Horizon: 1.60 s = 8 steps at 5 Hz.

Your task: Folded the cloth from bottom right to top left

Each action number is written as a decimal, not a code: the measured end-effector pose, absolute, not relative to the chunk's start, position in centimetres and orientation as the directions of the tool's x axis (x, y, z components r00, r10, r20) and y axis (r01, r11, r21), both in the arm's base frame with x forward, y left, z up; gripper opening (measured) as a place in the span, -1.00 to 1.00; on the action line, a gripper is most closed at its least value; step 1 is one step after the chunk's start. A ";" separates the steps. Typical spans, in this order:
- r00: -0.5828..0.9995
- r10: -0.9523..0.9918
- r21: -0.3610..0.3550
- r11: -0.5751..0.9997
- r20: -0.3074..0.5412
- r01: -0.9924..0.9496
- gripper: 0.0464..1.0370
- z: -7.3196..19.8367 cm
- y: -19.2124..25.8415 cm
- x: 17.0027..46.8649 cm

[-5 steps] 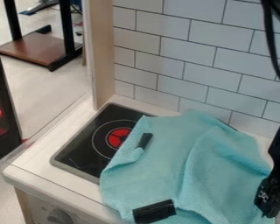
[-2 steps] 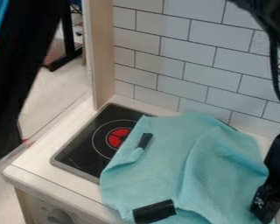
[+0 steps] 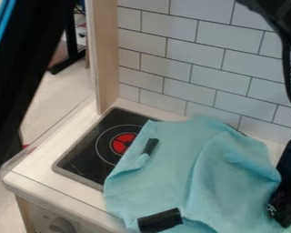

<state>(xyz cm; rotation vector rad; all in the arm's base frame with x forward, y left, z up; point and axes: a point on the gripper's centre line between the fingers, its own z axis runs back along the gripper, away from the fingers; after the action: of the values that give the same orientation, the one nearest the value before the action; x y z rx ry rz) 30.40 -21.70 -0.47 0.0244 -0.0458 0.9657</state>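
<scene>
A turquoise cloth (image 3: pixel 172 182) covers the right part of the stove and the white counter beside it, with loose folds on its right half. Its left side has a small rolled-over fold. Two black pieces lie against it, one small (image 3: pixel 150 146) near the upper left and one wider (image 3: pixel 160 220) at the bottom. At the right edge, low down, the black gripper (image 3: pixel 284 208) is partly cut off by the view and sits against the cloth's right margin. Whether it holds any fabric is hidden.
The black stove top (image 3: pixel 90 154) with a red burner mark lies left of the cloth. White wall tiles (image 3: pixel 190 59) stand behind, beside a wooden post (image 3: pixel 105 54). A large dark shape with a blue stripe (image 3: pixel 26 63) blocks the upper left. Black cables hang at upper right.
The gripper has shifted slightly at the right edge, and the cloth's right margin has moved a little with it. The large dark shape has come in at the left.
</scene>
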 end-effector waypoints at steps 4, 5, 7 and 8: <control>0.466 0.884 -0.079 0.467 0.033 -0.880 -0.99 4.7 -16.4 28.8; 0.391 0.920 -0.114 0.392 0.030 -0.913 -0.99 6.5 -13.0 28.3; 0.278 0.960 -0.110 0.279 0.022 -0.954 -0.99 7.9 -6.9 26.8; 0.256 0.966 -0.100 0.256 0.014 -0.961 -0.99 7.2 -5.0 26.5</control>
<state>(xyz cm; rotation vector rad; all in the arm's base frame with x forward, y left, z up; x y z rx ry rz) 26.48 -5.02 7.16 -0.0764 -0.0780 1.3097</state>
